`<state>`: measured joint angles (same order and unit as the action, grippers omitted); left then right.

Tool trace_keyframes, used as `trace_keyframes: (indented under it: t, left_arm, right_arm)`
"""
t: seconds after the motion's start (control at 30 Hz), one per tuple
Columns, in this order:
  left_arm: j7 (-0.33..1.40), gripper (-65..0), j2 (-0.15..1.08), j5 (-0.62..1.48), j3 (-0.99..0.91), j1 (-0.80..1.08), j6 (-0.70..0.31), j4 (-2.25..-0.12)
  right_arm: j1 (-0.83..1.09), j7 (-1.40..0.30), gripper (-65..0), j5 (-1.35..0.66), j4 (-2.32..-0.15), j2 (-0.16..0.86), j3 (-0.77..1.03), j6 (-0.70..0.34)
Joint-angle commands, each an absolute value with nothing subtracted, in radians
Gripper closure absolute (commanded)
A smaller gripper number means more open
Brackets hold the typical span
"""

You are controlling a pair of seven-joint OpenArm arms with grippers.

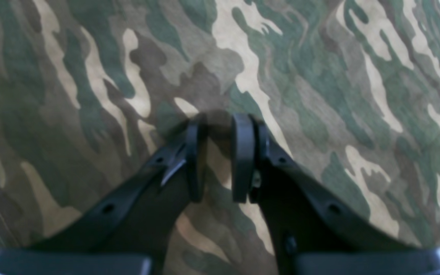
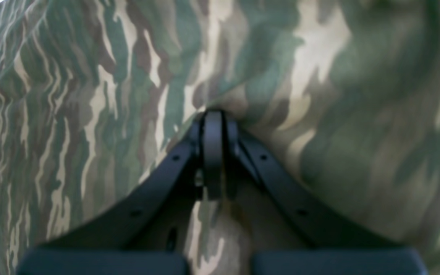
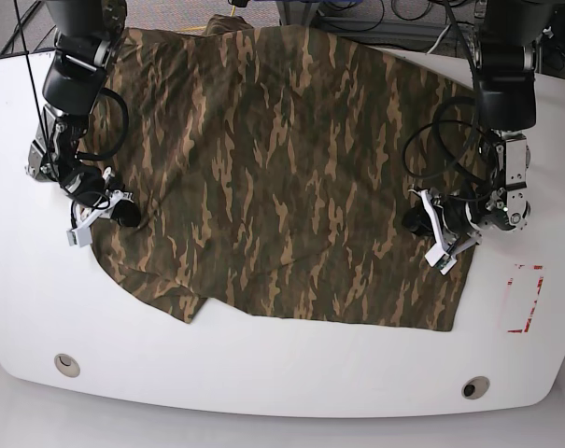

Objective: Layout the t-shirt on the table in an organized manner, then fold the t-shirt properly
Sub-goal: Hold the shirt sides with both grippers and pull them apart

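1. The t-shirt (image 3: 273,177) lies spread across the middle of the table (image 3: 263,373), mostly flat, its far edge reaching the table's back edge. Laying out looks largely done; no fold is visible yet, so the folding appears to be all ahead.
2. The near hem is uneven: its corner on the base view's left curls in, and that side edge runs ragged, so some straightening probably remains.
3. The left gripper (image 1: 220,152) sits at the shirt's edge on the base view's right. Its jaws stand slightly apart with cloth showing between them; whether they pinch it cannot be told.
4. The right gripper (image 2: 213,152) has its jaws pressed together at the opposite edge, and the cloth bunches against the tips, seemingly clamped.
5. The shirt is soft, thin, matte camouflage cloth; the table is glossy, white and round-edged, with two small holes (image 3: 67,363) and a red outline (image 3: 522,299).
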<state>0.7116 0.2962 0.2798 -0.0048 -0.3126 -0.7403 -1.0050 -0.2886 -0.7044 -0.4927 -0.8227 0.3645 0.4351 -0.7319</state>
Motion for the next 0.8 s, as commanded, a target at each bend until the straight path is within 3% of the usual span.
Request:
trace_keyframes:
  t: [0.0,0.43,0.77]
  left_arm:
    - [0.797,-10.6,0.312,0.168,-0.002,-0.332,-0.698,-0.961]
    - [0.783,-10.6,0.314,0.168,-0.002,-0.383,-0.698,-0.920]
    - [0.872,-10.6,0.312,0.171,-0.074,-0.366,-0.698,-1.133]
  right_arm:
    - [-0.340,-0.737,-2.5,-0.414,-0.777,0.389,0.400,-0.698]
    - [-0.536,-0.615,-5.4,-0.387,-0.662,0.417,0.216,-0.698]
    - [-0.463,-0.782,-34.6,-0.390,-1.043,0.435,0.243,-0.698]
